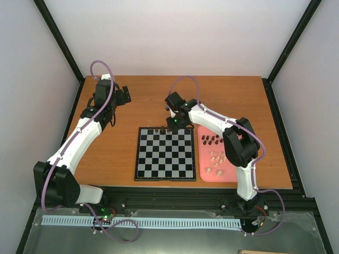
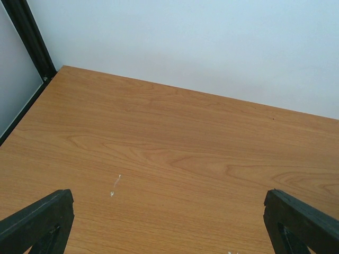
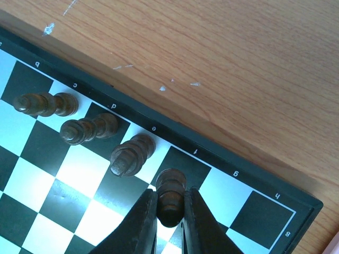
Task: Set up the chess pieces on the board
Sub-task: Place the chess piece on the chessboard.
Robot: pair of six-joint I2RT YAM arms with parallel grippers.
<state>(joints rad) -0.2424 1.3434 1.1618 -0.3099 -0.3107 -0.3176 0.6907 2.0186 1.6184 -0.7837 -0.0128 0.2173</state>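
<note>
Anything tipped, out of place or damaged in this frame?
Nothing serious. Three dark chess pieces stand upright in neighbouring squares of the board's edge row, and the right gripper is shut on a fourth dark piece beside them. Only small white scuffs mark the table.

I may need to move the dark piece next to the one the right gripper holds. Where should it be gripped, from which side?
Probably from straight above, pinching the dark piece on its ringed body below the head. It stands upright, neighbours close on both sides along the row, so pinch across the row.
</note>
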